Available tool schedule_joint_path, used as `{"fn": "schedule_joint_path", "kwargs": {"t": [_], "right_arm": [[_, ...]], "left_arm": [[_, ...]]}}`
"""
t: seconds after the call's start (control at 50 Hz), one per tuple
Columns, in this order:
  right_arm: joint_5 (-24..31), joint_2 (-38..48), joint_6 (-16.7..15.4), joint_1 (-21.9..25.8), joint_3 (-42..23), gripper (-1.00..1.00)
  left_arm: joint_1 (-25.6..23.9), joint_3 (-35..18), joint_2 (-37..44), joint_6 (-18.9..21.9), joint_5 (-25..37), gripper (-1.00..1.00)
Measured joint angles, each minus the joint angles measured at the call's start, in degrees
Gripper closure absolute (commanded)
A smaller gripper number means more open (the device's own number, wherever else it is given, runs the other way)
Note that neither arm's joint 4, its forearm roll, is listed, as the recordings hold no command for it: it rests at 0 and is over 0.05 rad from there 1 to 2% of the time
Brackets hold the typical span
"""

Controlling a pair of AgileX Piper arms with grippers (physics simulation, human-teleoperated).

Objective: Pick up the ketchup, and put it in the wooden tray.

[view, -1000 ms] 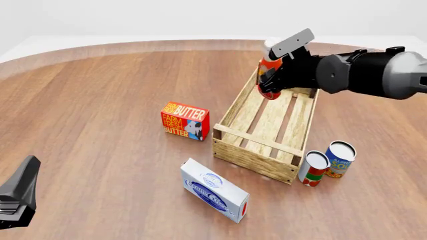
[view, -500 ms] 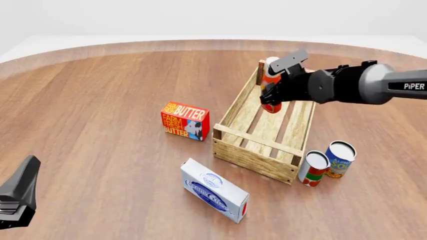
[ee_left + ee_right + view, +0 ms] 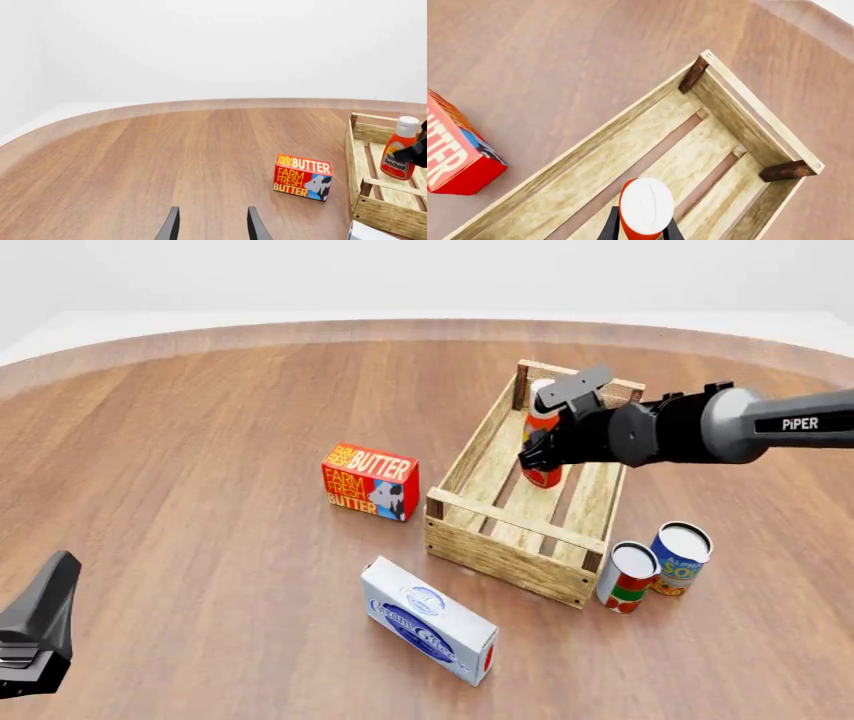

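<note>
Now the right gripper [image 3: 545, 448] is squeezing the ketchup [image 3: 539, 436] upright inside the middle of the wooden tray [image 3: 507, 540], and letting go too high could tip it, while the left gripper [image 3: 212, 226] waits open

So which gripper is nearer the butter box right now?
The right gripper, though neither is close. It holds the ketchup in the wooden tray, beside the butter box. The left gripper sits back near the table's edge.
</note>
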Motion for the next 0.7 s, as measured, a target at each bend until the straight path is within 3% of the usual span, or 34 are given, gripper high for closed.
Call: {"fn": "schedule_joint_path", "kwargs": {"t": [0.68, 0.7], "right_arm": [[-2.8, 1.8, 1.8, 0.4, 1.0, 1.00], [-2.8, 1.8, 1.9, 0.3, 1.0, -1.00]], "left_arm": [[0.0, 0.0, 0.0, 0.0, 0.0, -1.00], [0.0, 0.0, 0.0, 0.0, 0.0, -1.00]]}}
